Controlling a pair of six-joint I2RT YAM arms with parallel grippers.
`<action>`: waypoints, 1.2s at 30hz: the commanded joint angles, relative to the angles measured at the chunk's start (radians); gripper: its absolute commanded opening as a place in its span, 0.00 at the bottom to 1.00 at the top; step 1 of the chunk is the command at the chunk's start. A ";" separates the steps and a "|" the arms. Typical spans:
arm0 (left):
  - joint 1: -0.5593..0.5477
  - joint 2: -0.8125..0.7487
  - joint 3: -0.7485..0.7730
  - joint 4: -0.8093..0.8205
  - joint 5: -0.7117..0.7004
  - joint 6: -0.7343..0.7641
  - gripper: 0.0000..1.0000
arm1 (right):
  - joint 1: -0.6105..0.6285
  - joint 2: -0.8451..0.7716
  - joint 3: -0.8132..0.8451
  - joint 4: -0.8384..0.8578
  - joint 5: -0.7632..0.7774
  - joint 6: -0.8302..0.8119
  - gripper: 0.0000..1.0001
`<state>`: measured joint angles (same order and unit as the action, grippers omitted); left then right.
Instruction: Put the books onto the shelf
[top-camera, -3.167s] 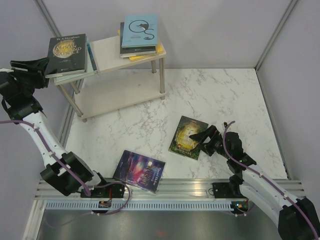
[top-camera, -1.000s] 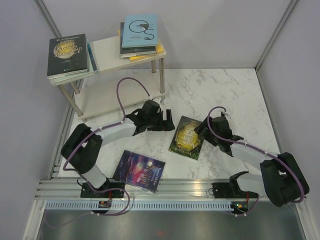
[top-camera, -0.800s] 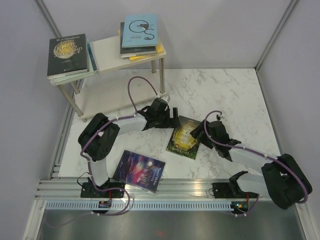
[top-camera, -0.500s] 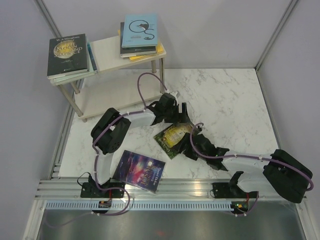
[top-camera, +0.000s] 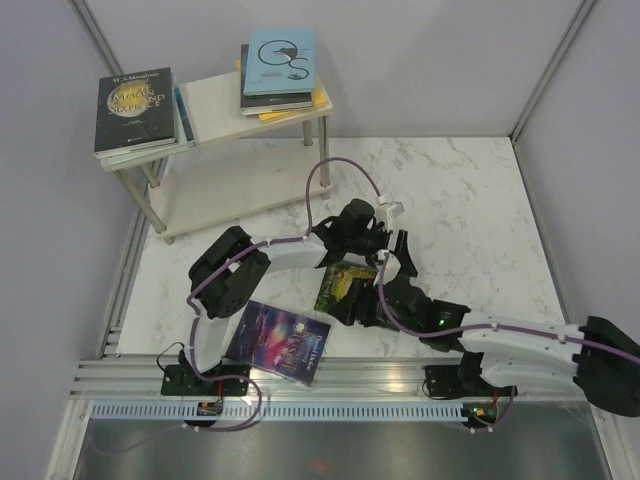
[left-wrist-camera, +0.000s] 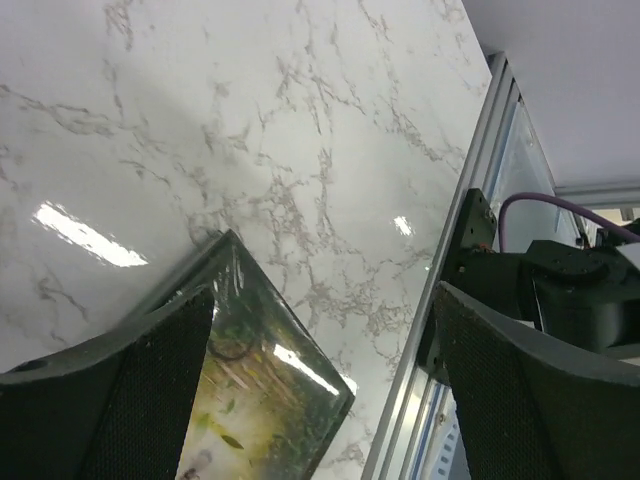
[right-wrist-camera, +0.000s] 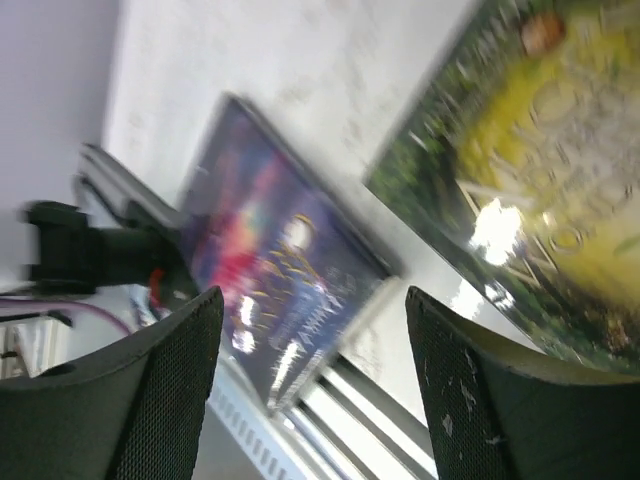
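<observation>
Left gripper (left-wrist-camera: 320, 305) is seen with its fingers (left-wrist-camera: 120, 390) spread wide and nothing pinched. The green book (left-wrist-camera: 265, 400) lies flat on the marble table (left-wrist-camera: 250, 120), with 1 corner reaching up between them. Right gripper (right-wrist-camera: 312, 300) is likewise spread and empty. It is held low just beside the green book on its near side, while the left gripper is at its far right. The purple book (top-camera: 280, 340) lies flat to the near left of the green book, apart from it. The shelf (top-camera: 215, 105) stands well beyond the green book, to the far left. 2 stacks are borne on its top board: the left one is topped by a black book (top-camera: 135, 105), the right by a light blue book (top-camera: 280, 58).
</observation>
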<state>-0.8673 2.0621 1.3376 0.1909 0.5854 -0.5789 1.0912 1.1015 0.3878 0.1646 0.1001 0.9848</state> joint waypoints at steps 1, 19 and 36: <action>-0.013 -0.132 -0.070 0.025 -0.025 0.057 0.93 | -0.013 -0.216 0.108 -0.065 0.097 -0.167 0.77; 0.051 -0.485 -0.236 -0.363 -0.633 -0.120 0.98 | -0.017 -0.534 0.230 -0.551 0.574 -0.195 0.81; -0.061 -0.778 -0.788 -0.214 -0.582 -0.489 0.93 | -0.616 0.138 0.295 -0.332 0.083 -0.250 0.69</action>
<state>-0.8932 1.2819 0.5755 -0.0792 0.0460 -0.9653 0.4946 1.1698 0.6861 -0.2943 0.3500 0.7612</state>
